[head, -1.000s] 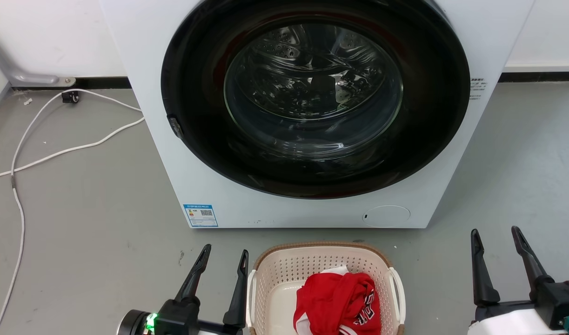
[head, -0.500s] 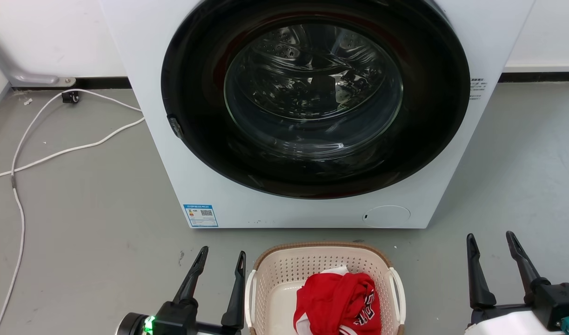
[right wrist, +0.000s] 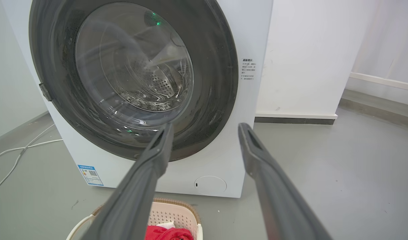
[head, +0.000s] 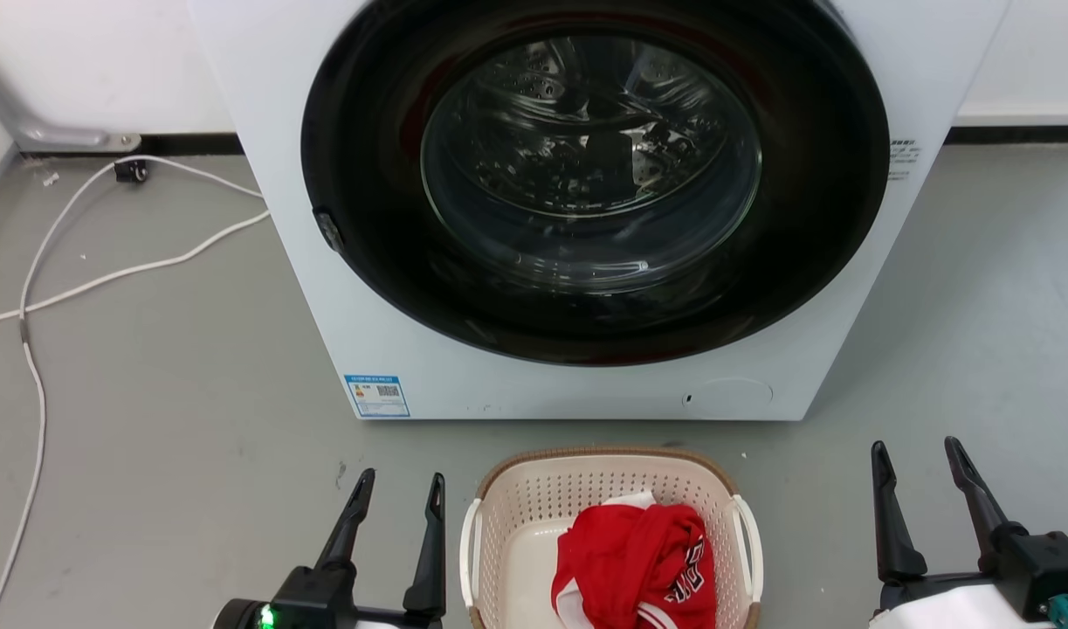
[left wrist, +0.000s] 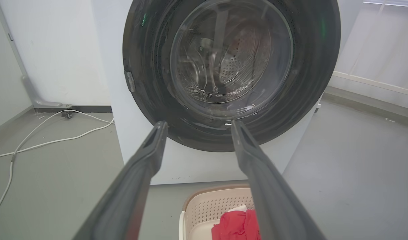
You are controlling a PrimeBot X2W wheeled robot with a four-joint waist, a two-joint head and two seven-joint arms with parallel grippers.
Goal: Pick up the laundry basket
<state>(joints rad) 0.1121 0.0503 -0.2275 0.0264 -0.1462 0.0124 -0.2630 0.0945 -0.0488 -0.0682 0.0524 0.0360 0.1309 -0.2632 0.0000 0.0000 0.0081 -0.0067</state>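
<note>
Grey floor, washer. Left end effector, right end effector spread, empty, flanking laundry basket.

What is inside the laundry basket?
Inside the laundry basket lies a crumpled red garment with a white piece showing at its top edge. The basket's bottom is bare to the left. Whatever lies under the garment is covered.
</note>
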